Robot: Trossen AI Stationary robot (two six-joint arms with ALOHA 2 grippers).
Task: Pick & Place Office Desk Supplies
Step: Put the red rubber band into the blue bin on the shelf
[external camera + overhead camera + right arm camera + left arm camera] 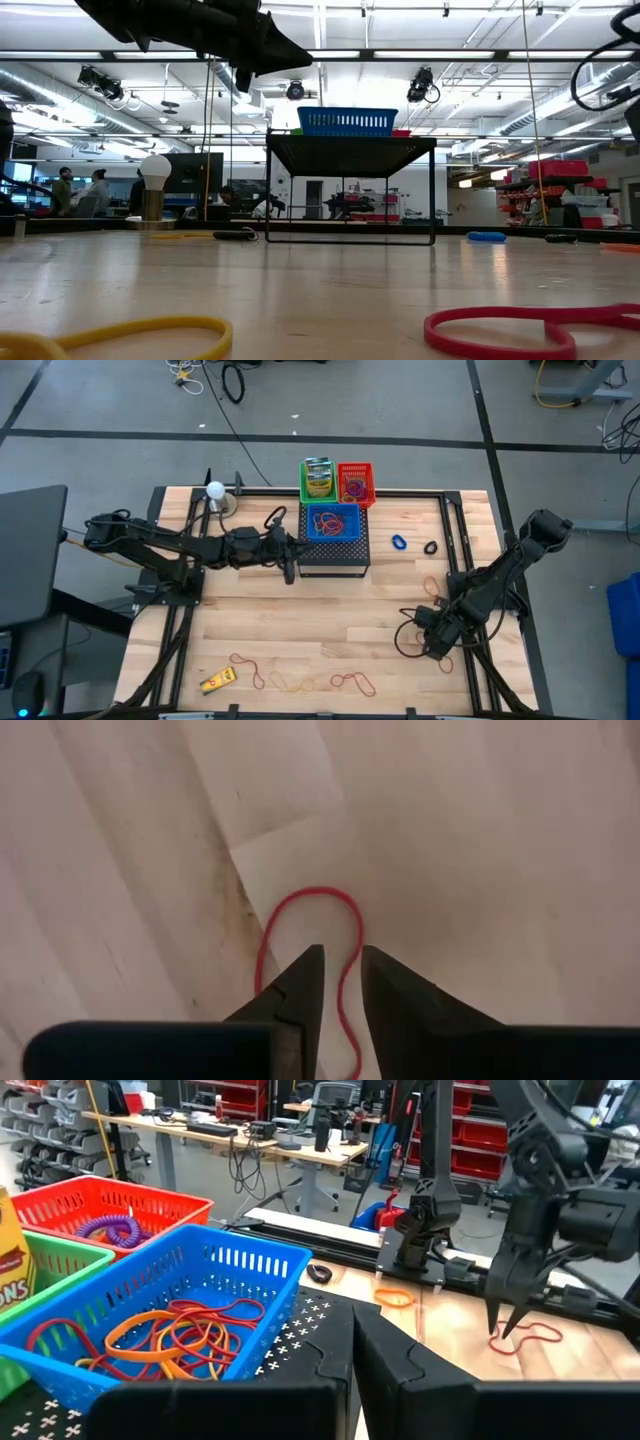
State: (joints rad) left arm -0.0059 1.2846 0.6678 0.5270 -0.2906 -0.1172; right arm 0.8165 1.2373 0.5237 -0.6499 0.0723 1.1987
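On the left of the pale wooden plank counter [300,650], a small yellow item [217,681] lies near the front edge, with thin red and tan rubber bands [300,682] looped beside it. My left gripper [291,561] is clenched on nothing, hovering beside the black perforated metal stand [334,555]. On that stand sit ribbed plastic baskets: a blue basket [190,1295] full of tangled orange and red bands, a green one [318,481] and a red one [356,482]. Farther right, my right gripper [341,982] points down with its fingers slightly parted, straddling one thin red rubber band [305,915] that lies flat on the wood in a narrow loop.
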